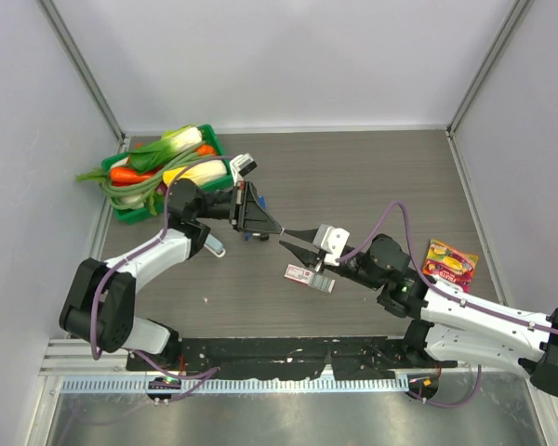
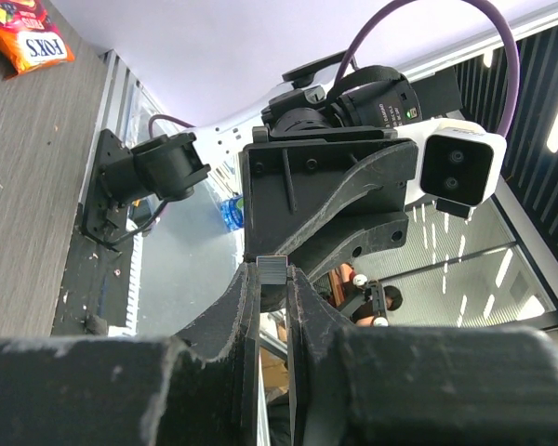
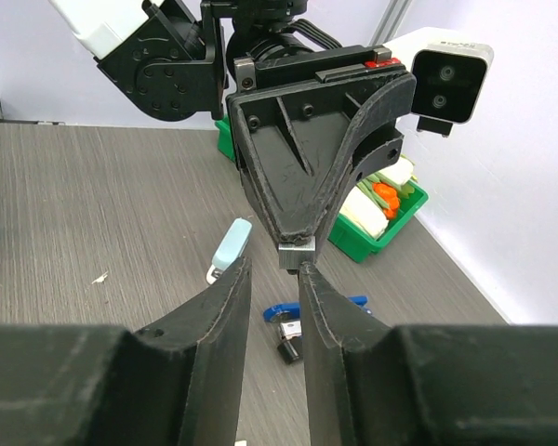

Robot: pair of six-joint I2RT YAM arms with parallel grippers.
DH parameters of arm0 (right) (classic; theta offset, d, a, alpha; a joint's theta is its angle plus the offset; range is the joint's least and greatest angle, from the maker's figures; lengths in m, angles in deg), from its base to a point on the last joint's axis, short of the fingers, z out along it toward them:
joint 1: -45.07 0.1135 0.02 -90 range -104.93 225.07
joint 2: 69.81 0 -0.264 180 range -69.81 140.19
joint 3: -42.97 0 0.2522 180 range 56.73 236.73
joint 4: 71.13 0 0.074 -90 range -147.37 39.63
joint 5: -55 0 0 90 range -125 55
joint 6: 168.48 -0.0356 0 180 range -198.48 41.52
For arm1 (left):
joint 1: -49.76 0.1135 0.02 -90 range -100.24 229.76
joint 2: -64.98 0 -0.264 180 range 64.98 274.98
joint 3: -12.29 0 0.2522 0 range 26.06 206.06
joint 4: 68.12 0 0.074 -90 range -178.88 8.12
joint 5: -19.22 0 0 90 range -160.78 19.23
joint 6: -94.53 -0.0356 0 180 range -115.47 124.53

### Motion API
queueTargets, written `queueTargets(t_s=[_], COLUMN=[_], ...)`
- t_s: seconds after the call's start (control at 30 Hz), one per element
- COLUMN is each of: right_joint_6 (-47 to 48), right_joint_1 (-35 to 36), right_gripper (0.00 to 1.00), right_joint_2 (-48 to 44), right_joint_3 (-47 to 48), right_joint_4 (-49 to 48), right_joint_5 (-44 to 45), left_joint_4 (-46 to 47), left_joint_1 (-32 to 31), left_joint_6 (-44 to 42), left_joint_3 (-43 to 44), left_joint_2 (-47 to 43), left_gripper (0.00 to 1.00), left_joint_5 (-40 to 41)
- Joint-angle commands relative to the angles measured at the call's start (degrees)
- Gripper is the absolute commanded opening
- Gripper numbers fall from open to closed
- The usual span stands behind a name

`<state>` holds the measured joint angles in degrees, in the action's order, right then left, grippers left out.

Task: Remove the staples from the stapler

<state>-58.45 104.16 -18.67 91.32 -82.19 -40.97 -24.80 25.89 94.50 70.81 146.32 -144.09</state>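
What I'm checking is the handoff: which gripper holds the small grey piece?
The left gripper: it is shut on the grey piece, while the right gripper faces it with fingers apart.

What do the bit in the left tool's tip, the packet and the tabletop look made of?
The bit: grey, finely ribbed, dull sheen, likely metal, perhaps a strip of staples; too small to be sure. The packet: glossy printed film, crinkled and catching light. The tabletop: dark matt wood grain, probably laminate, judging by its even streaks.
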Motion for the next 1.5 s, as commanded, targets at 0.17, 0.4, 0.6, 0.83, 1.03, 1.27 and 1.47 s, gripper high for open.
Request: queueTargets(t_s=[0.17,0.4,0.6,0.83,1.03,1.27,1.47], right_joint_6=[2.03,1.76,1.24,0.89,0.62,0.45,0.27], right_joint_1=[0.32,0.32,0.32,0.32,0.32,0.32,0.32], right_gripper=[0.34,0.36,0.34,0.3,0.31,0.3,0.19], right_joint_2=[0.37,0.55,0.54,0.72,0.46,0.19,0.28], right_joint_3=[1.89,1.62,1.71,2.06,2.33,2.68,2.94], right_joint_4=[-3.74,-4.27,-4.71,-4.98,-4.89,-4.63,-4.01], right_joint_5=[3.52,4.57,3.52,2.73,2.64,2.2,1.94], left_joint_4=[2.51,2.51,2.51,1.9,1.19,-1.44,-5.75], left_joint_1=[-0.73,-1.26,-1.43,-1.43,-1.7,-1.87,-1.96], left_joint_6=[-0.06,-0.33,-0.5,-1.2,-1.99,-4.36,-8.06], left_joint_3=[-0.63,-0.63,-0.46,-0.89,-0.98,-0.89,-0.89], left_joint_2=[-2.68,-2.68,-2.33,-2.59,-2.68,-3.2,-4.08], left_gripper=[0.09,0.09,0.09,0.1,0.1,0.1,0.1], left_joint_5=[-1.39,-1.56,-1.74,-1.83,-1.83,-1.92,-1.83])
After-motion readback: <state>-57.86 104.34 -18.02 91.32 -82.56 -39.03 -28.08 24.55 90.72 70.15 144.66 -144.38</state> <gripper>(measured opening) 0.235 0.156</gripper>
